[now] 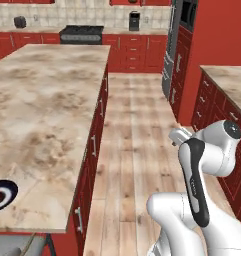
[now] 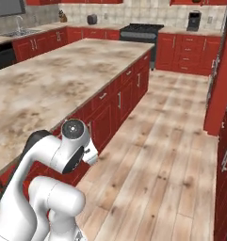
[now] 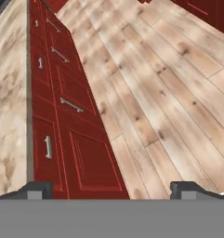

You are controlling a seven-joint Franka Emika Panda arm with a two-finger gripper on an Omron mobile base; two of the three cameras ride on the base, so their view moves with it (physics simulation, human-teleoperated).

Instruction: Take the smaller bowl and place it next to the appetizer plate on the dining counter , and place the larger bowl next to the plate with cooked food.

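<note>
In the left base view, the appetizer plate [image 1: 1, 195] lay at the near left edge of the table [image 1: 47, 100]. In the hand view, the fingers [image 3: 111, 189] stood released above the floor [image 3: 169, 93], grasping nothing.

Stone, lacquered red panels and pale wood

The bench [image 1: 47, 100] has a smooth, marbled beige-brown stone top with a faint sheen; its red cabinet fronts [image 3: 76, 139] look painted and satin, with small brushed-metal handles [image 3: 70, 105]. The floor [image 1: 137, 140] is light knotty wood planking, matt. The appetizer plate [image 1: 2, 194] looks glazed, with a glossy dark rim.
</note>
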